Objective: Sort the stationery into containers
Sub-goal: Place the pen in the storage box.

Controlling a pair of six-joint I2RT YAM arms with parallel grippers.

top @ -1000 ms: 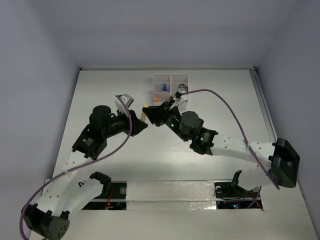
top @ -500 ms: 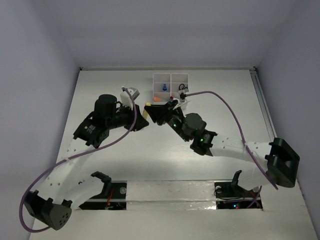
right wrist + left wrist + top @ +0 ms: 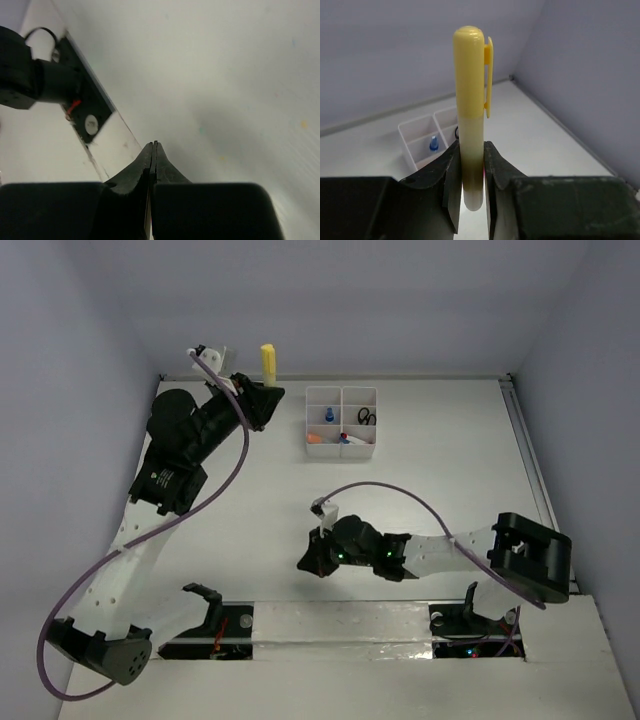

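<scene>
Yellow pen (image 3: 470, 100) stands straight up, pinched tight in the left claw (image 3: 471, 165).
The claw squeezes the pen's pale bottom end, and the cap with its clip points up. The pen is lifted high near the far side of the white table (image 3: 450, 470), to the left of the white tray (image 3: 341, 389). In the tray sit a small blue-topped thing (image 3: 328, 415), black scissors (image 3: 366, 418) and something orange (image 3: 316, 438). The right claw (image 3: 152, 150) is squeezed shut with nothing in it, low over the near part of the table, well apart from the tray.
</scene>
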